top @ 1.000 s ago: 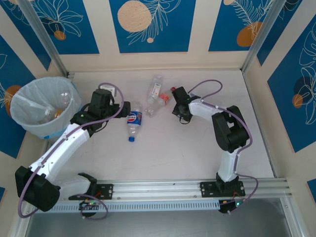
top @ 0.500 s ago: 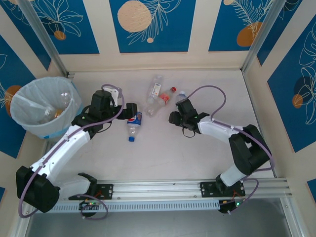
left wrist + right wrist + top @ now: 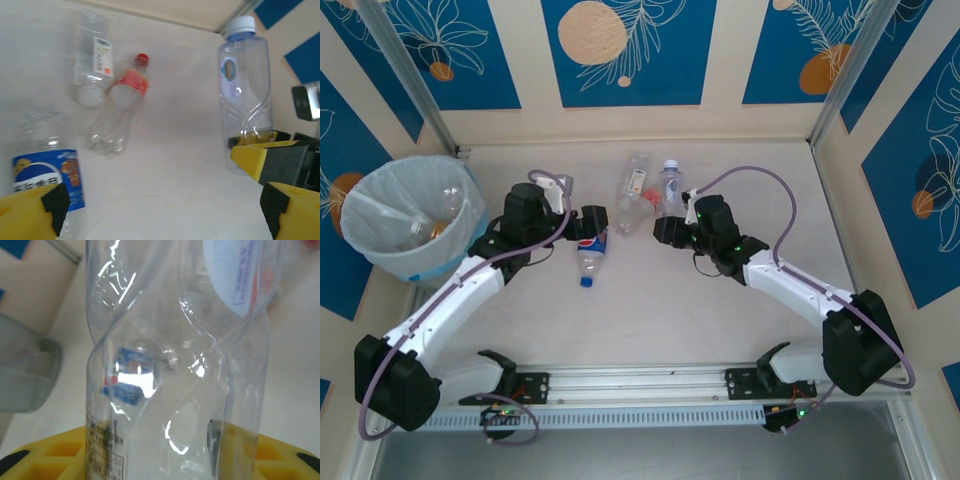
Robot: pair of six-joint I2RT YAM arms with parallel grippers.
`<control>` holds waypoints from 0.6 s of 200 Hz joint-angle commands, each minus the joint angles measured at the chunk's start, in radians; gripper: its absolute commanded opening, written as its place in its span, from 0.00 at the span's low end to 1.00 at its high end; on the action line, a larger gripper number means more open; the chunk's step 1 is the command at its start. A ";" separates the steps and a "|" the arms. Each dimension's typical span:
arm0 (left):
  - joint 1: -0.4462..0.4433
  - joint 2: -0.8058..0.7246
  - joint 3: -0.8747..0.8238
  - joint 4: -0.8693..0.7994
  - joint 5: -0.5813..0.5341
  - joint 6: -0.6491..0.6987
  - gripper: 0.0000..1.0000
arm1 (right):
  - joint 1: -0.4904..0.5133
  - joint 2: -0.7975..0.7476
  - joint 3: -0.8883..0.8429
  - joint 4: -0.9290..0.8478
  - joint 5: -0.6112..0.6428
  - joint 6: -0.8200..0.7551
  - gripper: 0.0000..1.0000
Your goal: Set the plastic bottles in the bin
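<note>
Right gripper [image 3: 667, 227] clamped on the base of the upright white-cap bottle [image 3: 670, 185]; left gripper [image 3: 160, 215] wide open, holding nothing.

Left wrist cam: Pepsi bottle [image 3: 47, 172] lies just ahead of the left-hand finger, contact unclear. Further out between the jaws, the red-label bottle [image 3: 120, 107] and white-label bottle [image 3: 92, 60] lie side by side. White-cap bottle stands ahead of the right-hand finger, a yellow finger of the right gripper at its foot. Right wrist cam adds the grip: clear wall seated between the yellow fingers, grey bin [image 3: 25, 370] far off left. Top cam adds layout: bin well left of both grippers, binned bottles [image 3: 438, 215] inside its bag.
</note>
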 commanded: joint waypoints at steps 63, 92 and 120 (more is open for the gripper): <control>-0.003 0.056 0.040 0.338 0.342 -0.201 0.99 | 0.020 -0.047 -0.027 0.225 -0.383 -0.047 0.32; -0.003 0.055 0.051 0.302 0.295 -0.206 0.99 | 0.044 -0.045 0.009 0.206 -0.424 -0.078 0.32; -0.004 0.073 0.081 0.297 0.290 -0.194 0.99 | 0.075 -0.026 0.054 0.159 -0.435 -0.104 0.32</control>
